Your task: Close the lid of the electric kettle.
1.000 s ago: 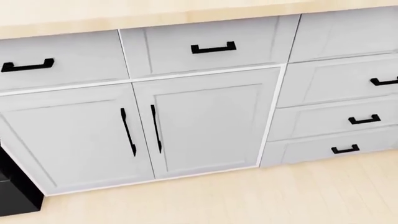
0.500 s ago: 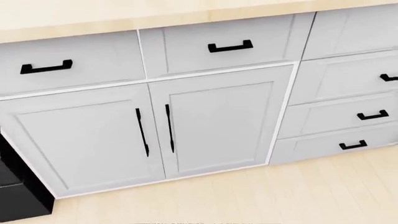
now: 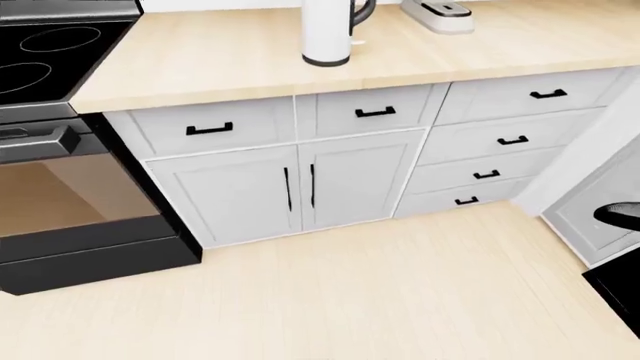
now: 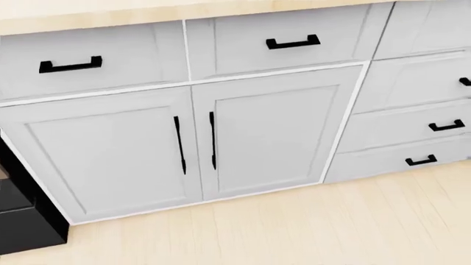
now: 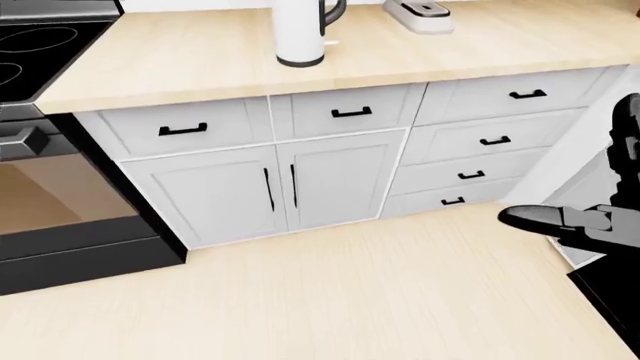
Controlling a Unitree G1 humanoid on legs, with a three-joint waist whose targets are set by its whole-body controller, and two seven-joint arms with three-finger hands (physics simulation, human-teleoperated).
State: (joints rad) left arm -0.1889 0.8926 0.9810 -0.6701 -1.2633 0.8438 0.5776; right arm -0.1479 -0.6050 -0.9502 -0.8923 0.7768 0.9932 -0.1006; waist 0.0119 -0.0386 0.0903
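Left-eye view: white electric kettle (image 3: 327, 31) stands upright on the light wood counter (image 3: 220, 60) at the top of the view, black handle on its right side; its top is cut off by the frame, so the lid doesn't show. Just right of the kettle sits a small white appliance (image 3: 438, 13) with a dark top. Black stove (image 3: 45, 52) with an oven door below fills the left edge. Under the counter: grey drawers and a double-door cabinet (image 3: 290, 187), all shut, contents hidden; a stack of four drawers (image 3: 500, 139) to the right, also shut.

Right-eye view: right hand (image 5: 560, 219) is low at the right edge, over the floor (image 5: 330, 292), well apart from the kettle, which is far up and to the hand's left. One dark finger points left; whether the fingers are spread or together, cannot tell. Left hand out of frame.

Head view shows the cabinet fronts and black handles, the counter's edge, the floor and part of the black stove.
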